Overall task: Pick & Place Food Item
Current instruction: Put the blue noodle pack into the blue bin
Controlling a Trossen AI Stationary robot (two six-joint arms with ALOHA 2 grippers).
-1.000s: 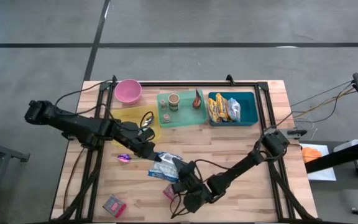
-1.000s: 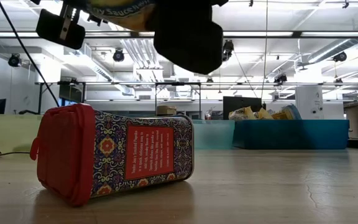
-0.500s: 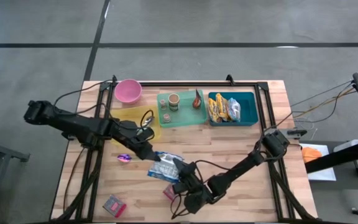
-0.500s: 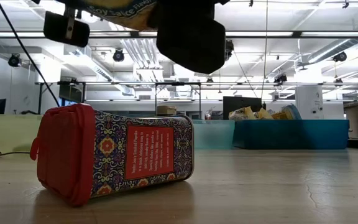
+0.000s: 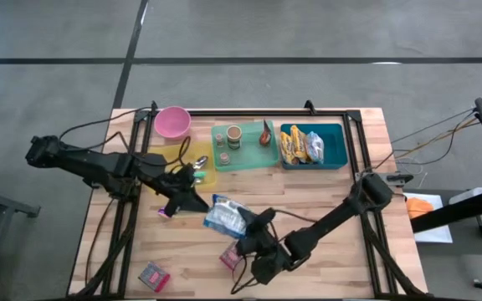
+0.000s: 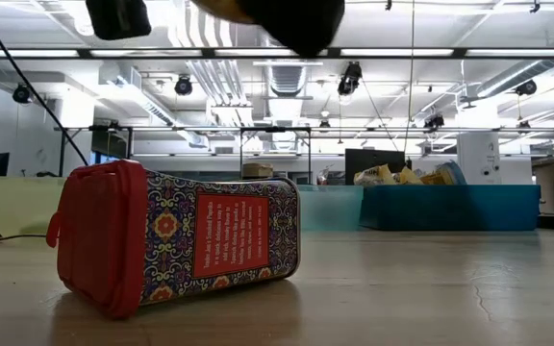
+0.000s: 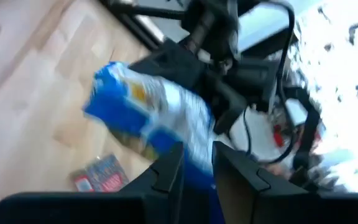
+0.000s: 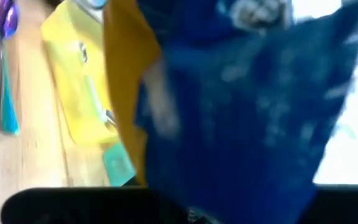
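Left hand (image 5: 197, 203) near counter (image 5: 325, 192) centre, fingers slightly parted, at 9 o'clock of blue snack bag (image 5: 227, 216), not gripping it. Purple spoon (image 5: 166, 212) just at 9 o'clock of that hand. Red patterned tin (image 5: 153, 276) at 7 o'clock corner. Right hand (image 5: 253, 227) clamped on the snack bag's 3 o'clock edge, bag lifted off the wood. Teal bin (image 5: 333, 159) with packets at 1 o'clock.

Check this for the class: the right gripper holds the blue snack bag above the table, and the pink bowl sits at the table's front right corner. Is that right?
One detail is wrong. The right gripper does hold the blue snack bag above the table, but the high view shows the pink bowl at the far left corner, beside the yellow tray.
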